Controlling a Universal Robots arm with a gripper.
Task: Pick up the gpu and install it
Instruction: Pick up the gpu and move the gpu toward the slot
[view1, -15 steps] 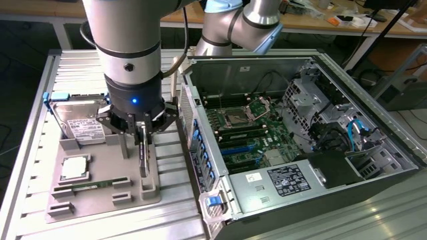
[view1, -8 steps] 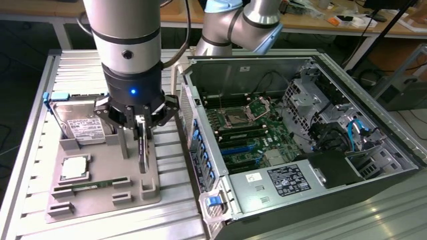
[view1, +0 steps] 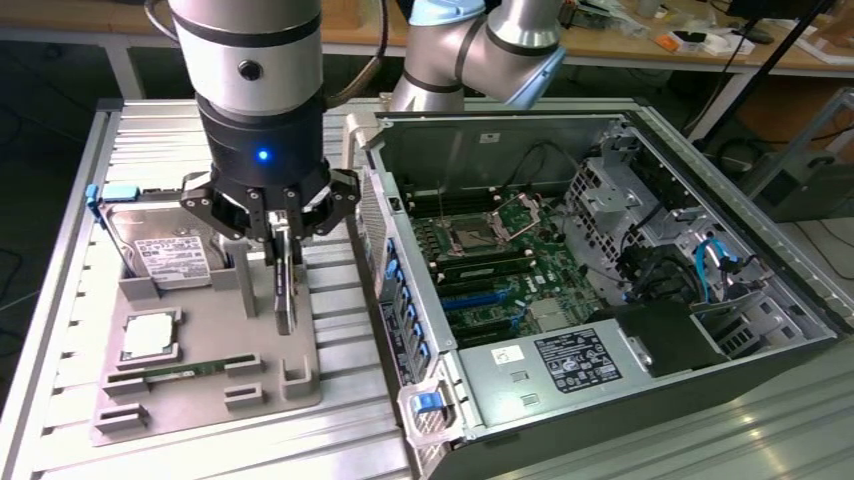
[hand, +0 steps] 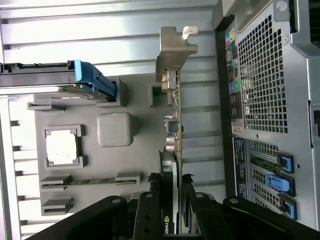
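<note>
The gripper (view1: 279, 238) has its jaws partway closed, pinching the gpu (view1: 284, 295) by its flat faces. The card stands on edge between and below the jaws, over the tray (view1: 200, 405). Its long axis runs straight out from the fingers (hand: 148, 205), with the bracket (hand: 175, 50) at the far end, alongside the case (hand: 260, 75).

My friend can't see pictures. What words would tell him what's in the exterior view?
The robot's gripper is closed on the gpu, a thin card standing on edge over a gray holder. An open computer case sits on the exterior view's right.
</note>
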